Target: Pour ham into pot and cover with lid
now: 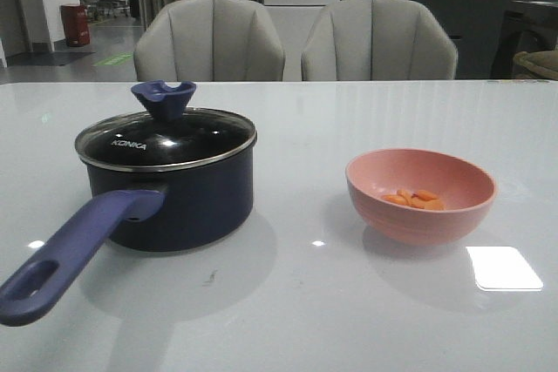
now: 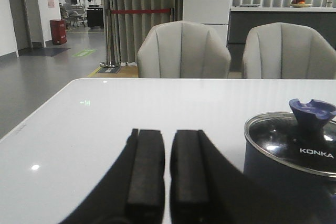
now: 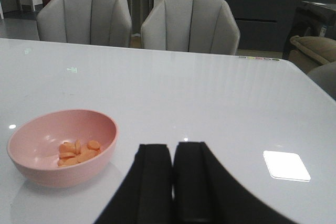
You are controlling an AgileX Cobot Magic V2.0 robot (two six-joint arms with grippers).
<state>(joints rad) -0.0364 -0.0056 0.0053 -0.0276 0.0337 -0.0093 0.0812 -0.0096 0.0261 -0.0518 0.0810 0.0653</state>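
Note:
The dark navy pot (image 1: 187,202) stands at the table's left with its purple-blue handle (image 1: 74,254) pointing toward the front left. The glass lid (image 1: 166,138) with its purple-blue knob (image 1: 163,98) sits on the pot. The ham (image 1: 414,199), several orange slices, lies in the pink bowl (image 1: 421,193) at the right. Neither gripper shows in the front view. My left gripper (image 2: 168,145) is shut and empty, with the pot (image 2: 286,169) and lid (image 2: 294,140) beside it. My right gripper (image 3: 173,156) is shut and empty, with the bowl (image 3: 60,148) and ham (image 3: 77,152) beside it.
Two grey chairs (image 1: 209,41) (image 1: 379,41) stand behind the table's far edge. A bright light reflection (image 1: 503,267) lies on the white tabletop at the front right.

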